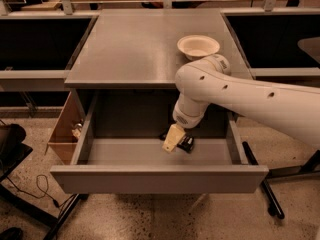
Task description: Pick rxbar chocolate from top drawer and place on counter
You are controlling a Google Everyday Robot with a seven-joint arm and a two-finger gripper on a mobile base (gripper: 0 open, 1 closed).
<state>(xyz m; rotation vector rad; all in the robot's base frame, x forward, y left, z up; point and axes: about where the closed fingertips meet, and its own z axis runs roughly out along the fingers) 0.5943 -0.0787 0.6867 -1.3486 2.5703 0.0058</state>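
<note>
The top drawer [159, 179] stands pulled open below the grey counter [135, 49]. My gripper [171, 140] reaches down into the drawer near its back middle, its tan fingers [172, 137] pointing at the floor of the drawer. The rxbar chocolate [186, 143], a small black wrapper, lies on the drawer floor right beside and partly behind the gripper. I cannot tell whether the gripper touches it. My white arm comes in from the right, over the drawer's right side.
A white bowl [198, 46] sits on the counter's right rear. A brown wooden side box [65, 131] hangs at the drawer's left. Black-topped benches [35, 39] flank the cabinet. A chair base [270, 199] stands on the floor at right.
</note>
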